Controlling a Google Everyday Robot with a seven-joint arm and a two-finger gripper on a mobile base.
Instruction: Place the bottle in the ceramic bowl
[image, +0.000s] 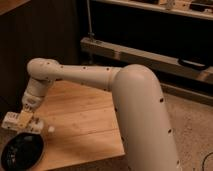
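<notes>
just above the ceramic bowl (22, 154), hand (23, 120) clamped across the whitish bottle (34, 125)

The tool (23, 119), gripping the bottle (35, 125), hangs just behind the bowl (21, 152) at the worktop's (85, 125) front-left corner.

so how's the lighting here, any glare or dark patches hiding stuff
Camera view: the light is dim and warm, brightest on the wooden table and the pale arm, with no harsh glare. Camera view: the ceramic bowl is black with only faint glints, so its inside is hard to read. Camera view: the gripper holds the bottle just over the bowl's far rim, and both stand out pale.
</notes>
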